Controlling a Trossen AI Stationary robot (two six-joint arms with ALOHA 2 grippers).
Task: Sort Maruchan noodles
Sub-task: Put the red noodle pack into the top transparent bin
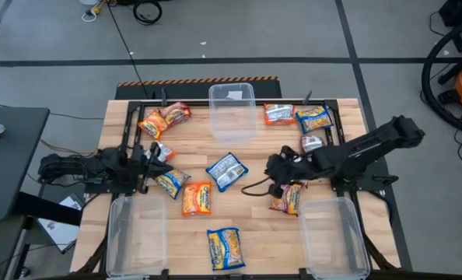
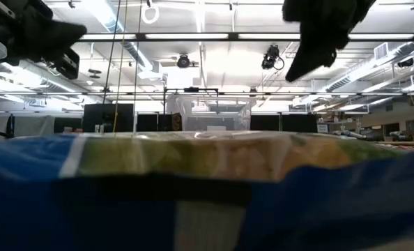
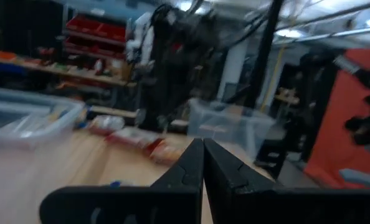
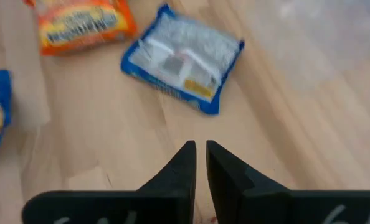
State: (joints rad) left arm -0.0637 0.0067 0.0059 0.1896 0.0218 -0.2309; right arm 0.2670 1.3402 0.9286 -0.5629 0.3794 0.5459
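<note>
Several Maruchan noodle packets lie flat on the wooden table (image 1: 254, 225): orange ones (image 1: 197, 198), blue ones (image 1: 226, 171) and red ones (image 1: 287, 198). My right gripper (image 1: 271, 168) hovers above the table's middle right, slanting down toward the blue packet (image 4: 182, 59). Its fingers (image 4: 200, 146) stand a narrow slit apart with nothing between them. My left gripper (image 1: 156, 158) moves at the table's left edge, shut (image 3: 203, 152) and pointing about level. A blue and yellow packet (image 2: 207, 181) close to the lens fills the lower half of the low view.
A clear bin (image 1: 232, 109) stands at the far middle. Two more clear bins sit at the near left (image 1: 136, 233) and near right (image 1: 336, 237). A black cable (image 1: 254, 189) loops out from the right gripper. Bare wood shows between the middle packets.
</note>
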